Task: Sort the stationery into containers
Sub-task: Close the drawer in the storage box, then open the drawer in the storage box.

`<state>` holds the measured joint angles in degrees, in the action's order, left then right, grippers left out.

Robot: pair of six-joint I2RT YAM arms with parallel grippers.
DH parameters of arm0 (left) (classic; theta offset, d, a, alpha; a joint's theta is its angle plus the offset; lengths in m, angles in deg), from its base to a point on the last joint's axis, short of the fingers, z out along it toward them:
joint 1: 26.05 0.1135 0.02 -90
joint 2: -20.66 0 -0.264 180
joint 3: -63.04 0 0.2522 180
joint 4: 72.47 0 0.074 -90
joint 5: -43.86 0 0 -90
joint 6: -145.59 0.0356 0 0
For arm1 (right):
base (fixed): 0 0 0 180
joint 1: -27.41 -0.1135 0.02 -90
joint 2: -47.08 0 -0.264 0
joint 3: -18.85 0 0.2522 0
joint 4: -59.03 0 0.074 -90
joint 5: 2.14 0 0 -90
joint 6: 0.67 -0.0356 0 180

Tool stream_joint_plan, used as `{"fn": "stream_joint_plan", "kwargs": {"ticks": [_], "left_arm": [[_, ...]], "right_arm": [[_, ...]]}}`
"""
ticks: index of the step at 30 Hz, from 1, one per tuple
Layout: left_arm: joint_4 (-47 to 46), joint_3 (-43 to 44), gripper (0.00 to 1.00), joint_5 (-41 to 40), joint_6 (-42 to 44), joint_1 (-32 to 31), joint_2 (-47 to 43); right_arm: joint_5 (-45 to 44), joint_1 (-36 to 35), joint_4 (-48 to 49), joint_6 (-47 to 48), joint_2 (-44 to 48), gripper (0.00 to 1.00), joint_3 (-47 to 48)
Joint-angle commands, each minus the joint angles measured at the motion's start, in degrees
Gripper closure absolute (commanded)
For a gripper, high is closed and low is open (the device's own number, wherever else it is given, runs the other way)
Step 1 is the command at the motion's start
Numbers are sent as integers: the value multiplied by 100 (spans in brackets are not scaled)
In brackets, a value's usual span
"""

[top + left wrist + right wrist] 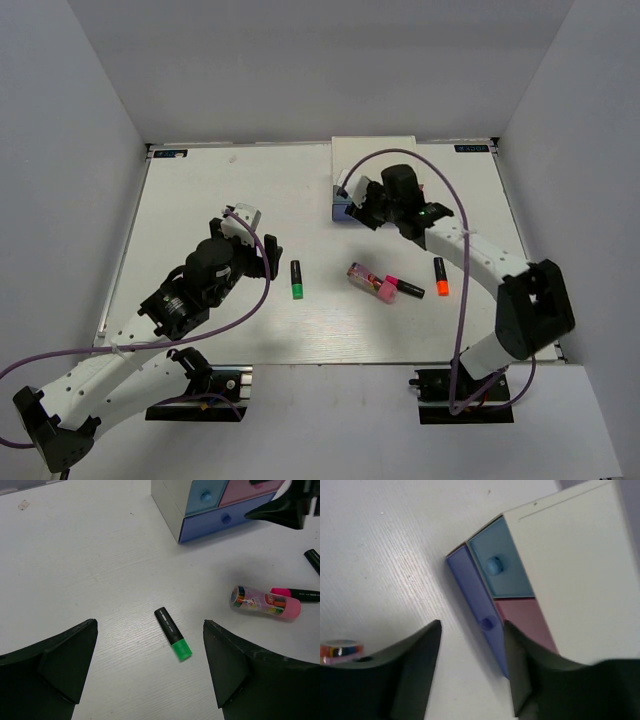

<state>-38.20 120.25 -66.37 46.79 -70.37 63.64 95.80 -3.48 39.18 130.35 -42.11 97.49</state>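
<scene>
My right gripper (472, 625): fingers parted well above the knob (487, 624) on the violet-blue drawer (469, 587), centre frame, likely meant to pull it; my left gripper (150, 622): spread wide above the green-capped marker (172, 632), lower centre, unsorted.

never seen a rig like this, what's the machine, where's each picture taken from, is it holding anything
Two robot arms are bolted to a white table. One picture looks down from above; the other two come from a camera on each wrist, the dark shapes being fingers. On the table lie a green-capped marker, a pink-and-clear tube, a pink-capped marker and an orange-capped marker, near a white cabinet of drawers. The left end effector and right end effector are open, holding nothing.
</scene>
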Motion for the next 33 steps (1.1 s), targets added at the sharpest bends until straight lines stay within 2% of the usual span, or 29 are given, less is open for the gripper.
{"fn": "stream_joint_plan", "kwargs": {"ticks": [1,2,3,13,16,17,18,19,23,27,30,33], "left_arm": [[-126,-64,3,142,45,37,-18],[-126,-116,1,203,97,37,52],[-179,-117,1,204,98,37,105],[-179,-64,1,431,98,37,290],[-179,-64,1,484,98,37,290],[-179,-64,1,485,98,37,290],[-179,-64,1,485,98,37,290],[-179,-64,1,485,98,37,290],[-179,-64,1,599,98,37,290],[-179,-64,1,651,98,37,237],[-179,-64,1,652,98,37,237],[-179,-64,1,713,98,37,237]], "right_arm": [[41,13,300,-427,664,37,-212],[-3,22,327,-497,744,26,-369],[-134,39,354,-733,875,10,-432],[-548,408,161,-2080,1386,10,-705],[-645,742,204,-2422,1352,27,-731],[-645,856,248,-2640,1325,36,-731],[-593,909,274,-2729,1299,40,-705],[-549,1049,266,-2800,1142,49,-705],[-128,1296,143,-3440,694,66,-380],[14,1375,125,-3679,227,66,-143],[49,1402,178,-3846,42,56,15],[41,1446,231,-4031,-160,52,112]]}}
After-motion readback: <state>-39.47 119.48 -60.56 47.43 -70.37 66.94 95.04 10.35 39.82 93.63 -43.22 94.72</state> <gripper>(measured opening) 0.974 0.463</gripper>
